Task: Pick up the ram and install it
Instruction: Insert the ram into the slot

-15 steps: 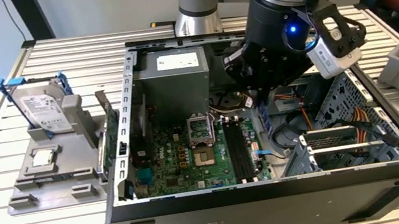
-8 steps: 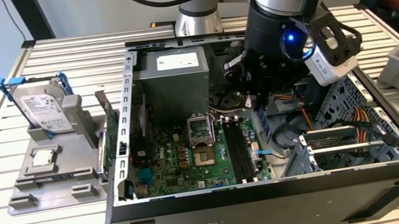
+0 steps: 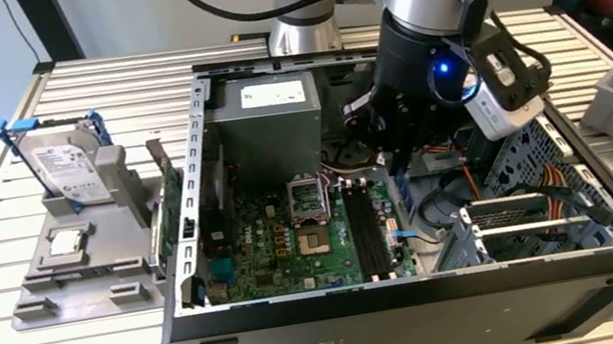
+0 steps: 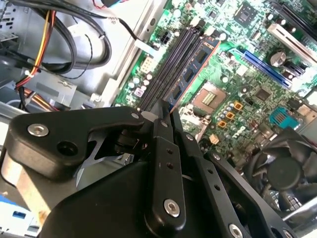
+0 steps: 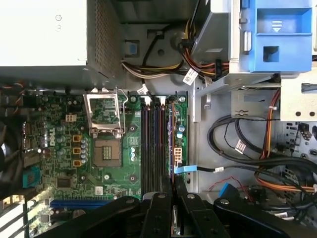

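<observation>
Ram [image 4: 189,74], a long, thin blue-green circuit-board stick with black chips, stands on edge along the black memory slots [image 5: 151,144], nipped at its upper edge by the black two-finger gripper [image 4: 166,108], whose fingers are closed nearly together on it; whether it is seated I cannot tell; the open black metal computer case [image 3: 424,287] walls the work in; the green motherboard [image 5: 64,163] is crowded; loose cables [image 5: 247,148] lie just beside the slots; the ram is probably light, stiff and brittle, best held by its edges.
</observation>
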Controlling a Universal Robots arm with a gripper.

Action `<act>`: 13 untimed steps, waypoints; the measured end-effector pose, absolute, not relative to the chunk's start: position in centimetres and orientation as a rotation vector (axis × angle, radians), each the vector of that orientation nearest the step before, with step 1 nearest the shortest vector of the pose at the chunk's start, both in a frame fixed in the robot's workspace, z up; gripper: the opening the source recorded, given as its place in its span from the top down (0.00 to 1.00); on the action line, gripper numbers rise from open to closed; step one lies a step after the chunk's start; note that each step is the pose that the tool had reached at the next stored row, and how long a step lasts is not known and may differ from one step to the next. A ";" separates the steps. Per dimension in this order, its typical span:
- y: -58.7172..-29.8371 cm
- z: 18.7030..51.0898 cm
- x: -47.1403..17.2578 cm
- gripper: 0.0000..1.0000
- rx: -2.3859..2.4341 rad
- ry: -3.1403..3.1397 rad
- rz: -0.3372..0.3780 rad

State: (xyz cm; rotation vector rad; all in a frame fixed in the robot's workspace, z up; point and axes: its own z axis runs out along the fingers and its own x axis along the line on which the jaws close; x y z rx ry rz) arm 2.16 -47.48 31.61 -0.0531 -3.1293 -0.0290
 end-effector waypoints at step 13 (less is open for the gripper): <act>-47.5 30.0 2.2 1.00 -0.054 -3.132 -0.029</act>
